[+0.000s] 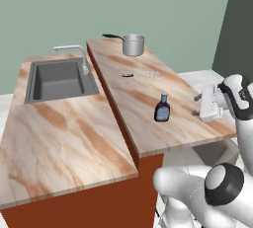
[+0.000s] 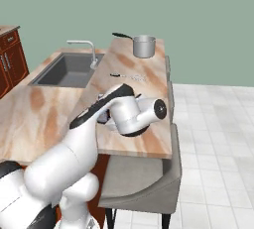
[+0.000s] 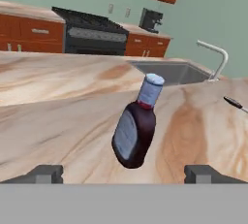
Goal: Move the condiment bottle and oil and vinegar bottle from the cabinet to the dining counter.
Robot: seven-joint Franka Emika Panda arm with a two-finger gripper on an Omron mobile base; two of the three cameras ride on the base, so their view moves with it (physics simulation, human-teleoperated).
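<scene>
White Franka arm w/ dark joints: rises from base, upper link leans fwd, elbow bent, wrist turned so hand lies roughly level. In left base view the two-finger gripper (image 1: 201, 104) points left off a white hand block, forearm w/ dark band just behind it. In hand view both small dark fingertips (image 3: 44, 173) sit far apart near opposite sides, jaws spread wide, nothing between the pads, no contact.
</scene>
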